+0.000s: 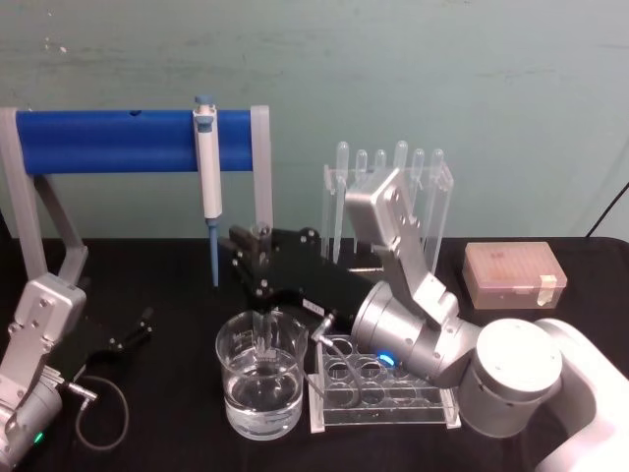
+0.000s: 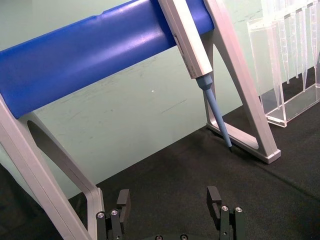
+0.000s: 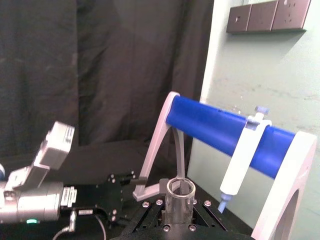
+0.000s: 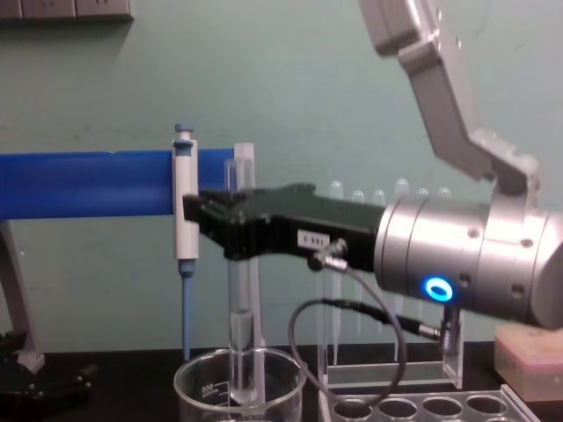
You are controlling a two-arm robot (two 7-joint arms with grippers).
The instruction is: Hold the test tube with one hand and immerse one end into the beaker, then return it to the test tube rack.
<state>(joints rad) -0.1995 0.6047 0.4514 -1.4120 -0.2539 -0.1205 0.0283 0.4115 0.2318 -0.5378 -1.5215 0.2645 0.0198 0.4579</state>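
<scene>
I think the step now is the dip. To do it well, the right gripper [image 4: 233, 230] should go straight down, slow and gentle; the test tube [image 4: 239, 334] should stay upright and away from the glass wall of the beaker [image 4: 198, 387]; it should stop before the round tip bumps the bottom, because glass on glass can crack. The squeeze should be firm enough that the tube does not slip, but not so hard that it breaks. After that comes a lift straight up, until the tip is over the rim, and only then a move sideways to the test tube rack [image 1: 432, 408], which sits just beside the beaker on the robot's right.

The right gripper is pinching the tube near its top, with its jaws pressed on the glass from 2 sides; a short bit of tube pokes out above them and most of it hangs below. The bottom end is inside the beaker, under the rim and near the middle. In the head view there is clear water low in the beaker; I cannot tell if the tip is wet yet.

The left gripper [image 2: 168, 192] is parked low over the black table [image 2: 280, 150], far on the left; its 2 fingers are spread apart with nothing between them.
</scene>
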